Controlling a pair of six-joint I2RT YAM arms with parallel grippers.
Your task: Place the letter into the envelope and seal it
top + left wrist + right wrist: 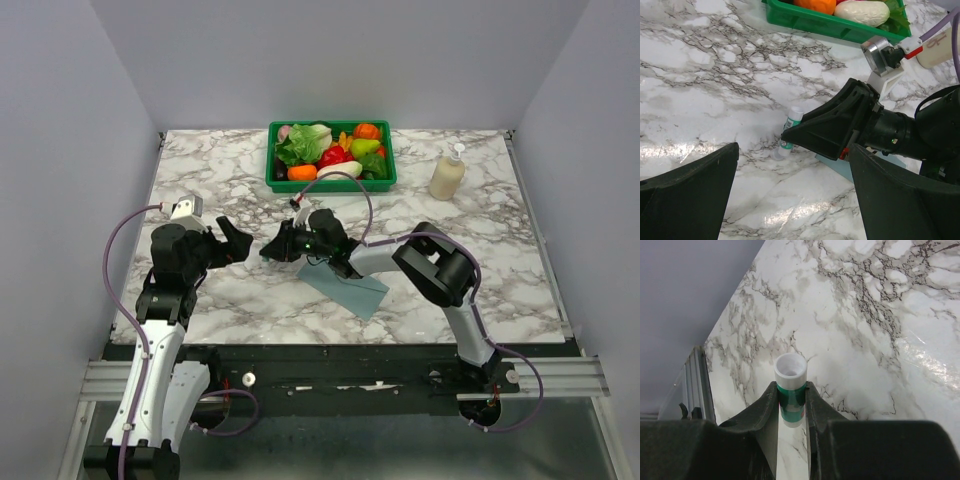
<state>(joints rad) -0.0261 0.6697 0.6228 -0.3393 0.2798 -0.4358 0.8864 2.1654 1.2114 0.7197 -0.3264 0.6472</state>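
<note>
Glue stick, green with a white end, is clamped between the 2 fingers of the right gripper, low over the table's middle. The left gripper hangs just left of it, jaws wide apart and holding nothing. The envelope lies flat just right of the stick, partly under the right arm. No letter shows in any view, so it is probably already inside. Gluing and closing the flap look still to do; the flap's state I cannot tell.

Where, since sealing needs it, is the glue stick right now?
The glue stick is clamped in the right end effector, near the middle of the top view, left of the envelope.
</note>
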